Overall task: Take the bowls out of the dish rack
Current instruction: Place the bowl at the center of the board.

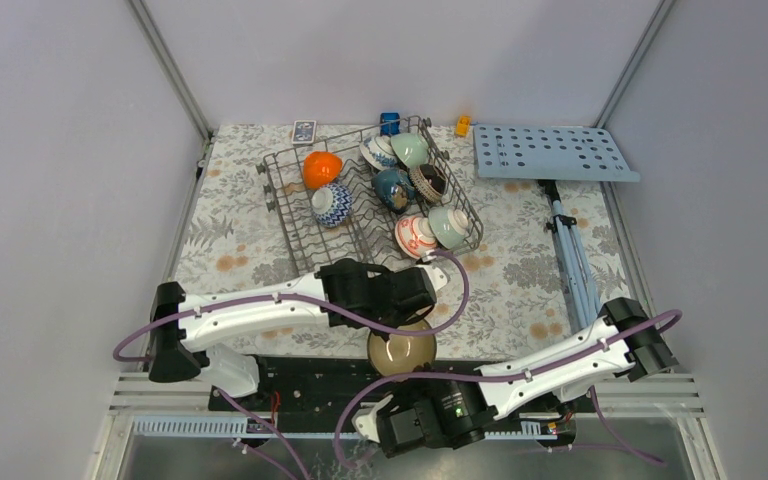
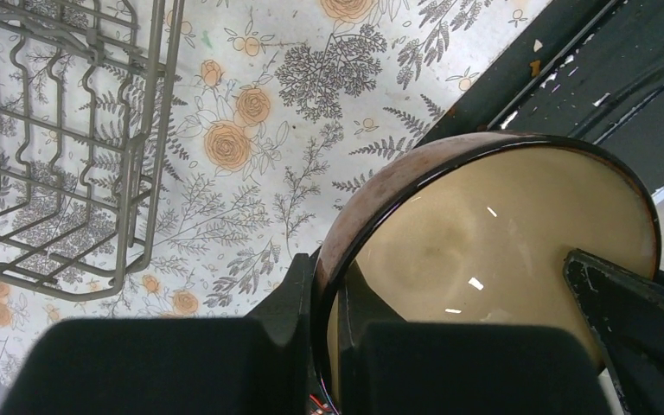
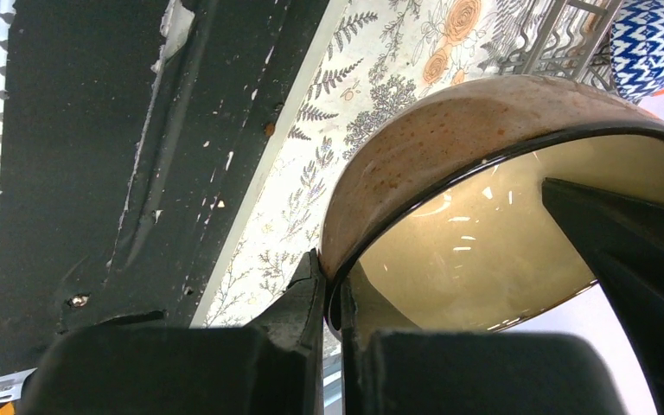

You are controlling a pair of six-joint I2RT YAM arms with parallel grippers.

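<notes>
While eight small ceramic bowls (image 1: pixel 392 187) stand among the tines of the large grey wire dish rack (image 1: pixel 290 215), a ninth one, a round brown glazed bowl with a cream inside (image 1: pixel 401 348), is out of the rack, a little way off its near corner, its cream inside showing from above. The left hand (image 2: pixel 335 290) is clenched on this bowl's rim on the side towards the rack. The right hand (image 3: pixel 335 285) is clenched on the rim on the side away from the rack, so both grasp the same bowl at the edge of the flower-patterned desk (image 1: pixel 240 240) nearest the arm bases. Inside the rack, an orange bowl (image 1: pixel 321 168) and a blue-and-white zigzag bowl (image 1: pixel 331 204) sit in its left half. A red-and-white patterned bowl (image 1: pixel 415 236) leans just beside a pale green bowl (image 1: pixel 449 227) at its near right end.
</notes>
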